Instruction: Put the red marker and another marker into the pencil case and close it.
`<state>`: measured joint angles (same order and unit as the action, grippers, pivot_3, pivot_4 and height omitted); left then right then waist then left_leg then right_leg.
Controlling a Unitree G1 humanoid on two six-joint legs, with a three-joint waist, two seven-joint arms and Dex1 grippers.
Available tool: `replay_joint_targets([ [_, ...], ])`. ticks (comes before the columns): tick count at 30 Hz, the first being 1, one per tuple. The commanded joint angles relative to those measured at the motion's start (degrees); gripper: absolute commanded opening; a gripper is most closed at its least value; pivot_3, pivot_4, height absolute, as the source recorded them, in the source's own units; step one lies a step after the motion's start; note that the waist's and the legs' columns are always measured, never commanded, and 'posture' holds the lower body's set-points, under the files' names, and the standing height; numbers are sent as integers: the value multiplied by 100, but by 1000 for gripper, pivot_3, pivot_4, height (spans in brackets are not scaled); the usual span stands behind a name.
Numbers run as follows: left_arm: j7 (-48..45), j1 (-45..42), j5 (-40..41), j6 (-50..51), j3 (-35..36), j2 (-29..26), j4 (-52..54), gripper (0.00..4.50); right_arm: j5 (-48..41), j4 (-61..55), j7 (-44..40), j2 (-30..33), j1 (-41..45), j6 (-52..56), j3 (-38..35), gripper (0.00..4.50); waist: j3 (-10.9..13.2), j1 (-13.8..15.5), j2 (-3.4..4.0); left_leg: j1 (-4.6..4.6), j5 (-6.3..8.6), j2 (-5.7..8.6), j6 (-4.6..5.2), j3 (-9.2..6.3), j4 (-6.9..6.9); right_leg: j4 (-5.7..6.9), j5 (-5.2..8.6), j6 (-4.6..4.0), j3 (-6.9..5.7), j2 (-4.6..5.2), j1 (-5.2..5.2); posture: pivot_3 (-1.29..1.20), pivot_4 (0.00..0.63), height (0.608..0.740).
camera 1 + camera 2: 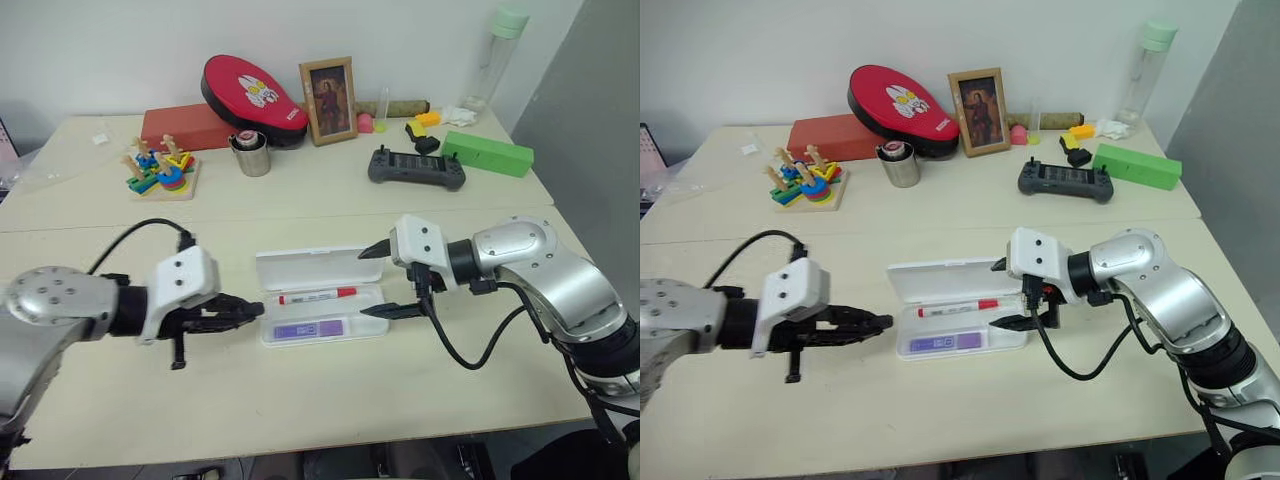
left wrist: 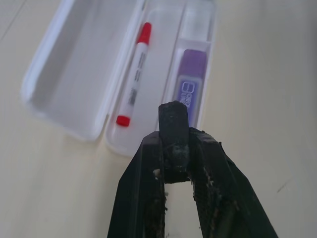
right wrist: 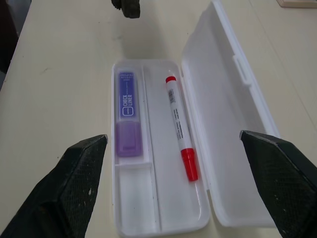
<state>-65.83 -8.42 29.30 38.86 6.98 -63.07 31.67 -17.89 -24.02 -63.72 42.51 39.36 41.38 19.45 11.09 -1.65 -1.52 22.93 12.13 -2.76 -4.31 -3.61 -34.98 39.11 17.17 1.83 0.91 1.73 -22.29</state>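
The case (image 1: 320, 298) lies open, long axis left-right, lid (image 1: 310, 268) on the far side. Red marker (image 1: 317, 295) and purple marker (image 1: 308, 328) lie inside. Right gripper (image 1: 385, 281), spread wide, straddles its right end; left gripper (image 1: 240, 313), clenched on a small dark block, is just left.

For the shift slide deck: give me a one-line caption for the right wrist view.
Open pencil case with red marker and purple marker lying in its tray, framed by the wide-open right tool.

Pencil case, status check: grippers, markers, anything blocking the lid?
Left gripper shut on a small dark block, at the case's left end; right gripper open at its right end. Red marker and purple marker in pencil case. Lid open, unobstructed.
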Motion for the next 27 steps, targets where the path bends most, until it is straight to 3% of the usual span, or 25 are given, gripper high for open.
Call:
replay_joint_targets([
  [1,203,-744,-327,-371,-890,637,-217,432,7,-148,-48,136,53,-15,-74,4500,1,6,0,-1,0,2,0,1,-1,-1,-1,1,2,0,1,0,150,740],
  [6,209,-907,-480,-350,-1370,844,-228,432,25,-135,-38,192,78,22,-114,4500,1,-51,-3,-1,0,0,1,2,-4,-1,-2,3,9,-5,-2,0,150,740],
  [17,1250,-1045,-623,133,-1962,1945,-26,432,70,-71,33,224,148,149,-151,4500,1,-5,-3,1,0,-1,2,-2,-13,2,-5,5,5,-5,3,0,150,740],
  [27,1317,-1565,-1062,-88,-2683,2443,-363,432,76,-82,-11,340,58,75,-196,4500,1,-2,-3,1,0,0,2,-3,-19,2,-7,7,6,-5,7,0,150,740],
])
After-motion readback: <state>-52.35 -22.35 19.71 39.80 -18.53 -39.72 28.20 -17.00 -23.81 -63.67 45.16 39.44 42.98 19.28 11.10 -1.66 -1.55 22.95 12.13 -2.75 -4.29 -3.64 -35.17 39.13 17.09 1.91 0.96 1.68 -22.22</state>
